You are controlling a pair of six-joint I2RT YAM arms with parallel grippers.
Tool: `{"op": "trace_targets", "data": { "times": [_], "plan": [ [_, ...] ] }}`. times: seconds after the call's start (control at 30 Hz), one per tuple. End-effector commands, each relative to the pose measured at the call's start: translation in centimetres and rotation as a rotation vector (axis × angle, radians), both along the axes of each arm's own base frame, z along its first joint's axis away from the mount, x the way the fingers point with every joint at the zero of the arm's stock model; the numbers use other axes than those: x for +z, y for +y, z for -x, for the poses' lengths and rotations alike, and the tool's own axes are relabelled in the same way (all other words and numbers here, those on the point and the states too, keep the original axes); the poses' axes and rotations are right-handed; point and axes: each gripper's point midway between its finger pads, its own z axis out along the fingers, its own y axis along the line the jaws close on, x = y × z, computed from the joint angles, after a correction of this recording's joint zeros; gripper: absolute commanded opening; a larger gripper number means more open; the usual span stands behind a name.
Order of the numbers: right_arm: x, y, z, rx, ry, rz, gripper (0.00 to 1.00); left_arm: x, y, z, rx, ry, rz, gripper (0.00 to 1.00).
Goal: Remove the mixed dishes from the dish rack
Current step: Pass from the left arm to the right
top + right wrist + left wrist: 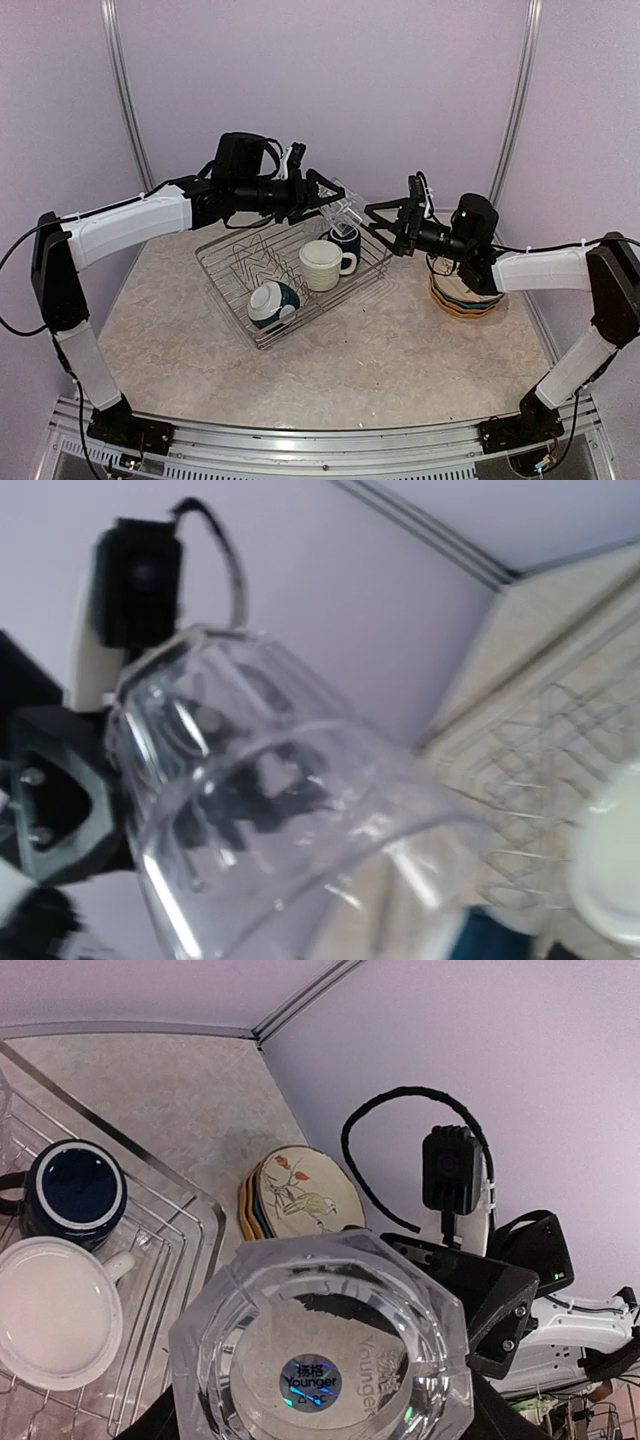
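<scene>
- The left fingers (330,197) were clamped on a clear glass (348,212), holding it tipped on its side in the air, above the 1 o'clock corner of the dish rack (235,290).
- From the left wrist, the thick faceted base of that glass (320,1360) filled the lower part of the view, with a small round sticker at its middle.
- The right fingers (385,225) stood wide apart at 3 o'clock of the glass, pointing towards it and very near it. I could not tell whether they touched it.
- From the right wrist, the glass (280,810) was a blurred, see-through shape close in front, with the dark left fingers behind it.
- The rack sat slantwise in the middle of the counter (400,350).
- A cream mug (322,265) stood upright in the rack's 2 o'clock part, its handle towards 3 o'clock.
- A navy mug (345,240) stood just beside it at its 1 o'clock, also inside the rack.
- A teal-and-white mug (272,303) lay tilted, mostly upside down, near the rack's 6 o'clock corner.
- The upright dividers towards 10 o'clock held no plate.
- A stack of plates (465,298) rested on the counter at 3 o'clock of the rack, apart from it and partly hidden under the right arm.
- The left wrist view showed the bird-pattern plate (305,1195) on top of that stack.
</scene>
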Motion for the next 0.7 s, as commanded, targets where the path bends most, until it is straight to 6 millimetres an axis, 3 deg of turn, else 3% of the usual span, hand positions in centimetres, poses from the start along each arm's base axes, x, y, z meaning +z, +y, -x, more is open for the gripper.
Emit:
{"op": "trace_targets", "data": {
  "times": [0.0,0.3,0.37,0.5,0.67],
  "plan": [
    [2.5,-0.1,2.1,0.075,-0.018,-0.156,0.92,3.4,-2.1,0.2,-0.064,-0.135,0.156,0.12],
    [4.0,-1.4,3.8,0.082,-0.036,-0.225,0.84,3.1,-4.3,2.0,-0.239,-0.238,0.218,0.13],
    [4.1,-1.5,3.9,0.081,-0.036,-0.222,0.75,2.9,-4.9,2.7,-0.278,-0.269,0.225,0.14],
    [4.1,-1.8,3.7,0.055,-0.011,-0.226,0.70,2.8,-5.2,3.5,-0.341,-0.344,0.241,0.13],
    [4.7,-1.5,3.2,0.057,-0.045,-0.174,0.75,2.2,-5.5,4.4,-0.430,-0.395,0.220,0.11]
  ]
}}
